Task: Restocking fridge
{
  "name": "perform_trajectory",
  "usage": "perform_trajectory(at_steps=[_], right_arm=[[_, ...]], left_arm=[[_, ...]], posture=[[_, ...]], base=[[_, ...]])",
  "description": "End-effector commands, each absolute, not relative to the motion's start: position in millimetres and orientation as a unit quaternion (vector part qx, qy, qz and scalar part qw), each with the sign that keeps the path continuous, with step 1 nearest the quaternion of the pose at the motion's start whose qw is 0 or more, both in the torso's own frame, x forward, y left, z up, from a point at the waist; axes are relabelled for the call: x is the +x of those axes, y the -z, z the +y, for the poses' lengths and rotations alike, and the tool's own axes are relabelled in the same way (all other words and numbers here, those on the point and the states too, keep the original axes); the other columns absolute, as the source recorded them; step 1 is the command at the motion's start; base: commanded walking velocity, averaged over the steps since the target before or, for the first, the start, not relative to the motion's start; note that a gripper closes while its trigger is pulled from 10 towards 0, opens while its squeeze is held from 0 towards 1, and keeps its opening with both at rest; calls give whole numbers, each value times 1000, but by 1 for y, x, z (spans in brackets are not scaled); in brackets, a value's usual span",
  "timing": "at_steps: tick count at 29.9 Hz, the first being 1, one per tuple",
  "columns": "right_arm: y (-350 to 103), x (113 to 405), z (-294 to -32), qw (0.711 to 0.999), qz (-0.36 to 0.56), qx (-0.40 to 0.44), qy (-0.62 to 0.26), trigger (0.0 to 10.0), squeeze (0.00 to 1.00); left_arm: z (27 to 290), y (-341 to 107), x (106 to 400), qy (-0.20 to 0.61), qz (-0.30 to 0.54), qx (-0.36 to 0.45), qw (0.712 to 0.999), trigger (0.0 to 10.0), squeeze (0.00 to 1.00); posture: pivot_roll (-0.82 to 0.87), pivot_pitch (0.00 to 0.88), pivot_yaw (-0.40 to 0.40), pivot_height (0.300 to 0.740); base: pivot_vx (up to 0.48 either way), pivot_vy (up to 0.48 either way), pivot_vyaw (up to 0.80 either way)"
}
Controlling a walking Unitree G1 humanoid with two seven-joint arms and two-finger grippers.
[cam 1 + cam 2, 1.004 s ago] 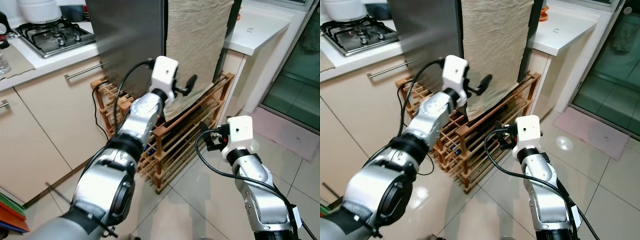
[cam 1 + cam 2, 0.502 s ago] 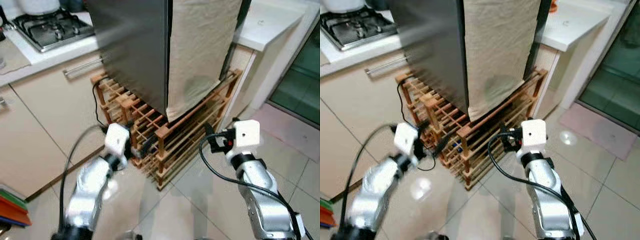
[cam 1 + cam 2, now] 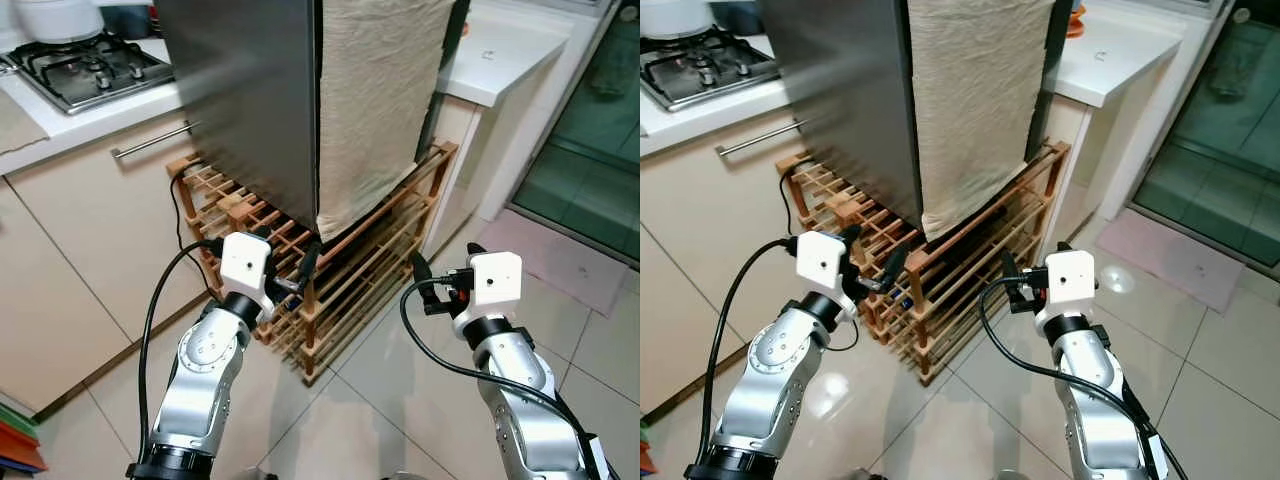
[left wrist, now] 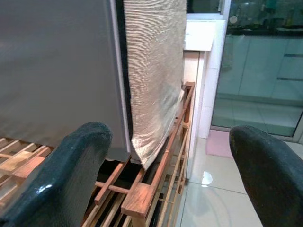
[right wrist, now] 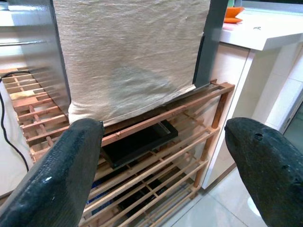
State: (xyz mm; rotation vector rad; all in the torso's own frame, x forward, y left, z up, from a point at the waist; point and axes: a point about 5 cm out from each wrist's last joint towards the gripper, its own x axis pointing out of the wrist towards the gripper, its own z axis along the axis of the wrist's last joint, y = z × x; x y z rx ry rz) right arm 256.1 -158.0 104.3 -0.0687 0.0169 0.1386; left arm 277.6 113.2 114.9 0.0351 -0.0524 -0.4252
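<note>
Early stage, nothing restocked yet afaict. Fridge point(image 3: 250, 90), cloth point(image 3: 375, 95) over its door, sits on wooden rack point(image 3: 340, 270) ahead of both finger pairs, door looks shut. Left gripper point(image 4: 170, 175) & right gripper point(image 5: 163, 161) spread wide, empty. No stock items seen.

One steel fridge point(image 3: 250, 100) can be counted, one beige cloth point(image 3: 375, 90) draped over it, one wooden rack point(image 3: 340, 290) underneath, one gas hob point(image 3: 85, 70), plus two grippers.
</note>
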Motion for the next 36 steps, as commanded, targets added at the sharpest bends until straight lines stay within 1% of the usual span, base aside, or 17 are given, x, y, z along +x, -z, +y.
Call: perform_trajectory(at_steps=[1, 25, 30, 36], right_arm=[[-105, 257, -156, 996, 4, -39, -76, 10000, 0], [-100, 263, -155, 995, 3, -50, -91, 10000, 0], [-99, 263, -154, 994, 5, -50, -94, 10000, 0], [-97, 261, -155, 994, 10, -52, -96, 10000, 0]], left_arm=[[111, -117, 282, 213, -24, 27, 976, 10000, 0], [104, -126, 289, 199, -37, 8, 979, 10000, 0], [99, -134, 294, 215, -45, 14, 976, 10000, 0], [100, -141, 300, 221, -52, 31, 973, 10000, 0]], posture=[[-74, 0, 26, 730], [-66, 0, 19, 730], [-73, 0, 17, 730], [-81, 0, 17, 730]], base=[[349, 0, 0], [473, 0, 0], [0, 0, 0], [0, 0, 0]])
